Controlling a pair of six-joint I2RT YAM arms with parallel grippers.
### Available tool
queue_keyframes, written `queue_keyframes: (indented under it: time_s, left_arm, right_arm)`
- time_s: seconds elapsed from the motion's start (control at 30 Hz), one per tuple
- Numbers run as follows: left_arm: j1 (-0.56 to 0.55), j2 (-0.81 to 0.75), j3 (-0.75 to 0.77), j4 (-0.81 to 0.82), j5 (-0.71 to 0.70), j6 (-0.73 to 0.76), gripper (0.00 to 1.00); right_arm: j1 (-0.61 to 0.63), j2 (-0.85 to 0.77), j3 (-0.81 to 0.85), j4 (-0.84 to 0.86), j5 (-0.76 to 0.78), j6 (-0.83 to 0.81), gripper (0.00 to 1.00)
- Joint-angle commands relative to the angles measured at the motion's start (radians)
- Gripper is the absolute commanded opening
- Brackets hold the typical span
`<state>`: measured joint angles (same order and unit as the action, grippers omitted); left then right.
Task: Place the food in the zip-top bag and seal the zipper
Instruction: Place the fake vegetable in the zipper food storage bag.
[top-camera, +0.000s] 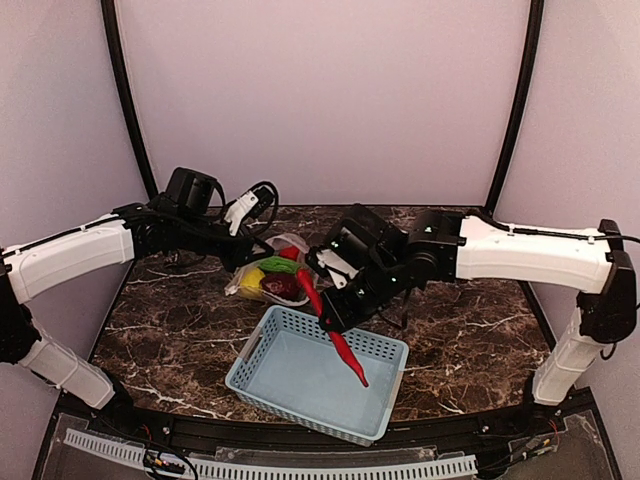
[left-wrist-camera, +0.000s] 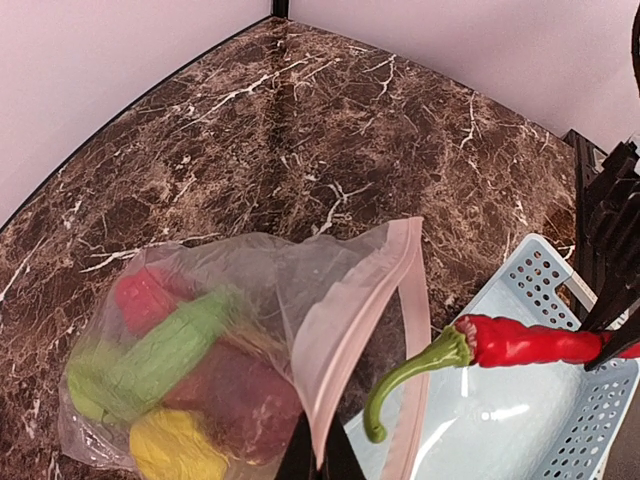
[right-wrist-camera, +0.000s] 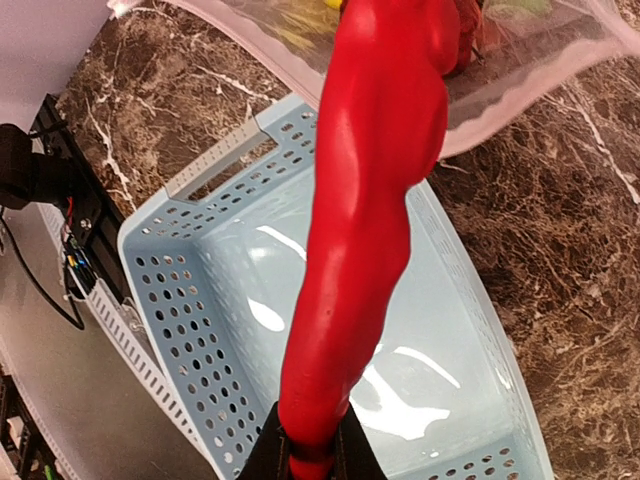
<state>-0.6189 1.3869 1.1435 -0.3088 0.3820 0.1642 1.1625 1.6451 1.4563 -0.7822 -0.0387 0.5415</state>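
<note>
We saw the jaws of the right gripper (right-wrist-camera: 310, 455) clamped around the thin red chilli (right-wrist-camera: 370, 200) partway along its body. It was glossy, with a curled green stem, slanting above the light blue basket (right-wrist-camera: 200, 300), stem end just beside the mouth of the zip-top bag (left-wrist-camera: 250, 290). The left gripper (left-wrist-camera: 320, 455) had its jaws pinched together on the bag's edge, beside the pinkish zipper (left-wrist-camera: 415, 300). Inside the bag we made out a bumpy green cucumber (left-wrist-camera: 170, 350), a yellow piece (left-wrist-camera: 175, 445) and a dark red piece (left-wrist-camera: 240, 395).

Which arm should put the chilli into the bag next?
Right. The right fingers grip the chilli, its stem beside the bag mouth; the left fingers pinch the bag's edge.
</note>
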Motion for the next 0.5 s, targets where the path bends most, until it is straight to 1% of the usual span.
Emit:
queue_keyframes:
  time_s: [0.0, 0.1, 0.17, 0.33, 0.47]
  left_arm:
    - [-0.008, -0.049, -0.017, -0.001, 0.053, 0.040, 0.01]
    - [-0.041, -0.048, -0.018, -0.018, 0.041, 0.069, 0.01]
    - [-0.063, -0.043, -0.015, -0.029, 0.026, 0.081, 0.01]
    - [-0.103, -0.035, -0.015, -0.040, -0.009, 0.096, 0.01]
    - [-0.119, -0.025, -0.013, -0.050, 0.011, 0.099, 0.01]
  right_arm:
    - [-0.027, 0.056, 0.125, -0.083, -0.109, 0.074, 0.02]
    - [-0.061, 0.090, 0.169, -0.100, -0.177, 0.110, 0.01]
    - [-0.078, 0.110, 0.196, -0.107, -0.195, 0.121, 0.01]
    - [-0.117, 0.151, 0.227, -0.120, -0.224, 0.142, 0.02]
    - [-0.141, 0.183, 0.269, -0.116, -0.201, 0.141, 0.03]
